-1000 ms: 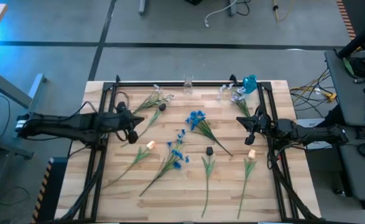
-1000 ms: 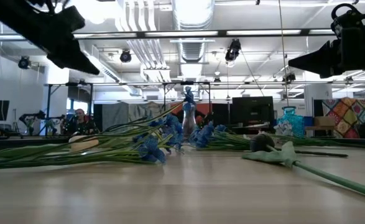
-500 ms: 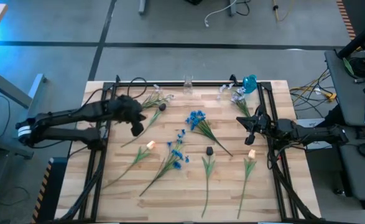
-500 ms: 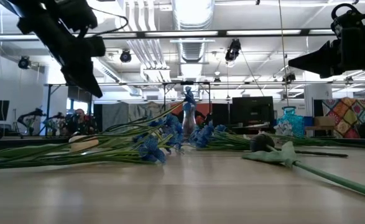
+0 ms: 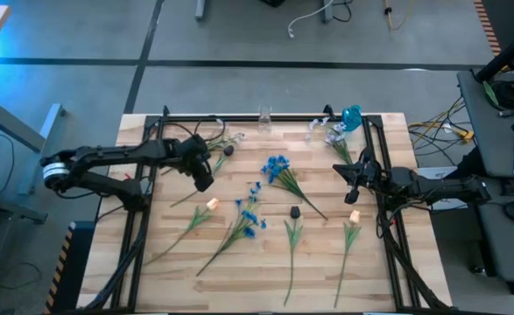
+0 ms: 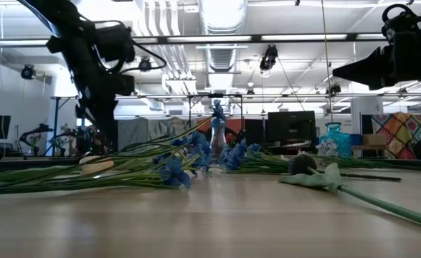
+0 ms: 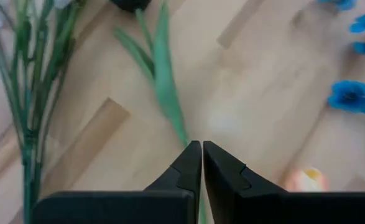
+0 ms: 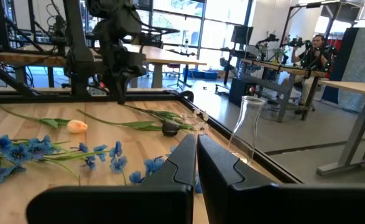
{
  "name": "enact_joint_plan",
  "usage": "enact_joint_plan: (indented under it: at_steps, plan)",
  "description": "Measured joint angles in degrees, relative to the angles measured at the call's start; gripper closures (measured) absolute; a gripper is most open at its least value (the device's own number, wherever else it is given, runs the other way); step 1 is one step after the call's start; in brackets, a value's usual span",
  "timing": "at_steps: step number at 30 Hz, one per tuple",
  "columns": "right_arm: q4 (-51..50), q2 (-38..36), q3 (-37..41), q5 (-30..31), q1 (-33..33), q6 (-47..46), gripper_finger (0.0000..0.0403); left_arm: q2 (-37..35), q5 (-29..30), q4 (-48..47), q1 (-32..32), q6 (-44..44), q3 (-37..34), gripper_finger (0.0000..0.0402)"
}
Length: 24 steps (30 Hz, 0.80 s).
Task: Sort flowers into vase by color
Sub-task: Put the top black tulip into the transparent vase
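Observation:
Flowers lie scattered flat on the wooden table [image 5: 151,280]: a blue cluster [image 5: 277,166], a blue sprig [image 5: 249,214], white sprigs [image 5: 221,140], pale yellow-orange heads [image 5: 211,204] [image 5: 355,216] and a dark-headed flower [image 5: 228,150] with a long green stem [image 7: 170,93]. A clear vase [image 5: 264,118] and a blue vase [image 5: 351,116] stand at the far edge. My left gripper [image 5: 204,182] [image 7: 201,149] is shut. It points steeply down over the dark-headed flower's stem and holds nothing. My right gripper [image 5: 353,182] [image 8: 195,146] is shut and level, by the table's right side.
Black frame rails [image 5: 143,219] run along the table's left, right and far edges. Another dark-headed flower [image 5: 295,212] lies mid-table with its green stem [image 5: 292,254] [image 5: 346,254] toward the near edge. Bare wood lies at the near corners.
My left gripper has swung toward the table's right and come down. It has tipped from a shallow slant to pointing steeply down over the dark-headed flower's stem, and it has stayed shut. No flower has moved.

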<state>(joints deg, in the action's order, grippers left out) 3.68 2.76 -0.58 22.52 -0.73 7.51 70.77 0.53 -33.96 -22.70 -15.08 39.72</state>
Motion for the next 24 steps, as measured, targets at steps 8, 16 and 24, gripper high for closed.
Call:
enact_joint_plan:
  at_steps: [8,16,24]
  plan:
    - [0.00,0.01,0.00,0.00,0.00,0.00,0.0394,10.80,7.28,1.52,-0.10,-0.48,6.10,0.0321]
    - [0.00,0.00,0.00,0.00,0.00,0.00,0.0394,22.37,7.95,-1.45,-0.99,-0.63,13.35,0.0264]
    - [0.00,0.02,0.00,0.00,0.00,0.00,0.0394,27.59,8.98,-2.38,-5.04,-2.21,15.61,0.0270]
